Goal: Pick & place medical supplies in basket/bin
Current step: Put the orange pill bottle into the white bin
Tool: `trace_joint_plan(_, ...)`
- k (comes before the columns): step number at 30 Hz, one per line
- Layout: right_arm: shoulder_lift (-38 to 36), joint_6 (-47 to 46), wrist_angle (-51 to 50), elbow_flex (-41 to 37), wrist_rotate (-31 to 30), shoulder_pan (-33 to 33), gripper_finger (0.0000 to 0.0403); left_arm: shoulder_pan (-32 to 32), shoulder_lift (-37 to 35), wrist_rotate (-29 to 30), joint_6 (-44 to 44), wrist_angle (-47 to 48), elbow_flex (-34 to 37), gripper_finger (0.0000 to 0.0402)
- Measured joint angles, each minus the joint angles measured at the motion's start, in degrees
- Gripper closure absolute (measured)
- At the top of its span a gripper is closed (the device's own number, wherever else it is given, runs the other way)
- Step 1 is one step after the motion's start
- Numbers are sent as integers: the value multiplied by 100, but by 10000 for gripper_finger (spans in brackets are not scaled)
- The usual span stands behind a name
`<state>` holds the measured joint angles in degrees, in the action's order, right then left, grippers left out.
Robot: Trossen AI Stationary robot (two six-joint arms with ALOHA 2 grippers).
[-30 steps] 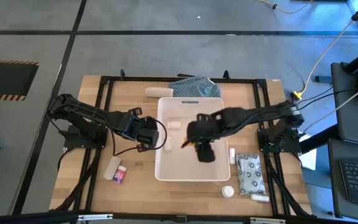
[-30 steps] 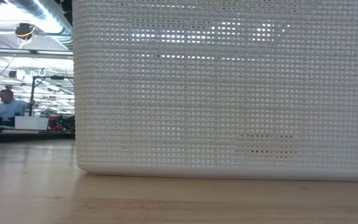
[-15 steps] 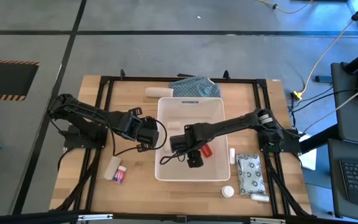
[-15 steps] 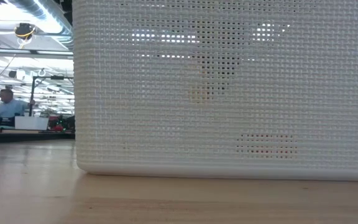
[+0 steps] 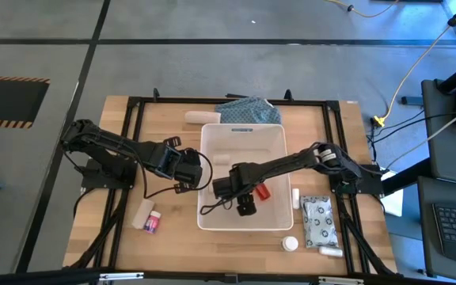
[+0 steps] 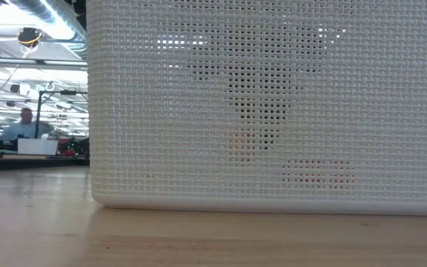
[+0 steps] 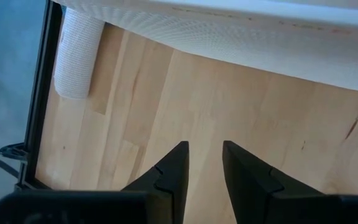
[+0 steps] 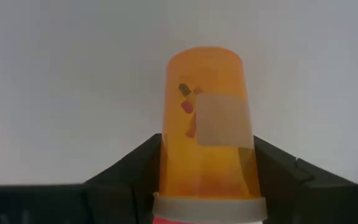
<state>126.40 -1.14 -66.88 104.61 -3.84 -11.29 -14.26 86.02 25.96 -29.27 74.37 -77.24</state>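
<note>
Right tool [image 5: 246, 207] is down inside the bin [image 5: 241, 134], fingers part-open and clamped on an orange vial [image 8: 206, 124]. Vial has a white label, a few capsules visible inside, and its white cap sits back between the fingers.

Bin contents: one red bottle [image 5: 264, 191] just beside the right tool, one small white roll toward the far end, plus the vial in the grip. Anything else in there, can't tell.

Left tool [image 7: 202, 163] hovers over bare counter [image 7: 241, 112] just outside the bin's left wall, fingers a narrow gap apart, holding nothing. One white roll [image 7: 76, 56] lies ahead of it by the frame rail.

Still on the counter:
- 1 white roll [image 5: 142, 212] and 1 pink-labelled bottle [image 5: 152, 222], behind the left tool
- 1 white tube [image 5: 295, 197], 1 grey pouch [image 5: 317, 219], 1 white bottle [image 5: 290, 244], 1 more tube [image 5: 330, 252], all outboard of the right tool past the bin wall
- 1 cloth [image 5: 248, 110] at the bin's far end

Low view: only the bin's mesh wall, dark shadow of the right tool through it.
</note>
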Motion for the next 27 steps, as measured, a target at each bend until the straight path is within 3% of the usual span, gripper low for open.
trace_joint_plan(19,55,23,206,-17,3,24,201,0,0,3,-12,-1,1,310)
trace_joint_plan(27,53,-4,12,-16,1,220,153,1,0,-6,-140,2,0,305)
